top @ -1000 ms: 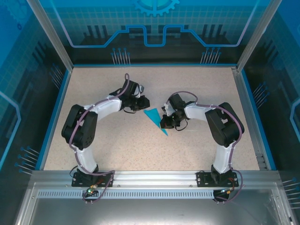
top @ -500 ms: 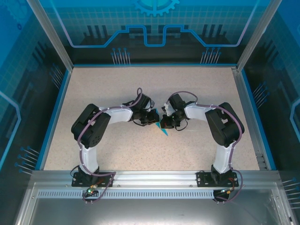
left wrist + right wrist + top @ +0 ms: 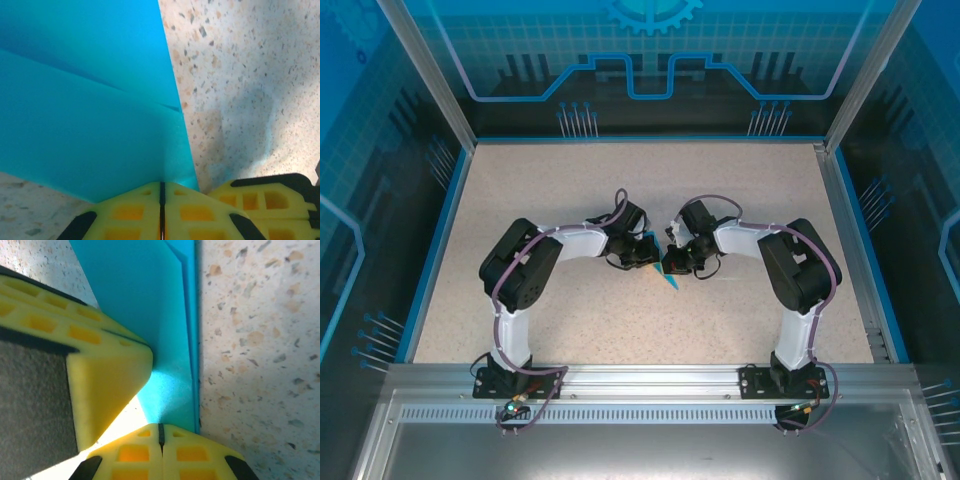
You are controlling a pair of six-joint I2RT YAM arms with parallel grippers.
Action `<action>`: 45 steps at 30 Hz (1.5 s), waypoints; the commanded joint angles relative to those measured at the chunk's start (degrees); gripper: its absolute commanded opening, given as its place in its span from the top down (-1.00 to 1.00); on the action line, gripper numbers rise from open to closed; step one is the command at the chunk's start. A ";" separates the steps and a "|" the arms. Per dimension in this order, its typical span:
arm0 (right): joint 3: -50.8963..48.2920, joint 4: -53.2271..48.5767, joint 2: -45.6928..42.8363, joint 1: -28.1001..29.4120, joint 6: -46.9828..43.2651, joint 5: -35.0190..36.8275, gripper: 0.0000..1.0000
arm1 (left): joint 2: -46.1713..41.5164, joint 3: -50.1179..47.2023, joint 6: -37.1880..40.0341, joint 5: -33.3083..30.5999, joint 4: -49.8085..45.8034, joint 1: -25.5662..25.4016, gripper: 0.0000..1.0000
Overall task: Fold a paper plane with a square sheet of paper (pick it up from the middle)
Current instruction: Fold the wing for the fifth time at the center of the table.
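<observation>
The blue paper, folded into a narrow pointed paper plane (image 3: 669, 281), lies mid-table, mostly hidden under both gripper heads. In the left wrist view the paper plane (image 3: 90, 110) shows layered folds, and one crease runs across it above my left gripper (image 3: 161, 183), which is shut on its near edge. My left gripper (image 3: 654, 257) meets my right gripper (image 3: 669, 263) over the paper. The right gripper (image 3: 161, 425) is shut, its tips sitting partway along the paper plane (image 3: 150, 305). One of the left fingers (image 3: 110, 370) touches the paper beside it.
The speckled tabletop (image 3: 570, 180) has free room all around the paper. A blue rim (image 3: 440, 240) and transparent walls enclose it. Both arms bend inward from their bases at the near edge.
My left arm swung right from beside the paper onto it, and its gripper closed there. The right gripper stayed shut at the paper, and most of the paper is now covered.
</observation>
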 commanded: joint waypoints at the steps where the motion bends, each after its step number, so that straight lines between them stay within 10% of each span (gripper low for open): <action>1: -5.21 -9.34 6.09 0.09 -0.48 11.52 0.96 | 1.99 1.44 2.72 -6.10 -4.87 1.33 0.81; 45: -5.39 -9.98 7.14 -0.13 0.30 12.24 0.97 | 7.71 8.96 9.68 -8.28 -8.58 18.41 0.82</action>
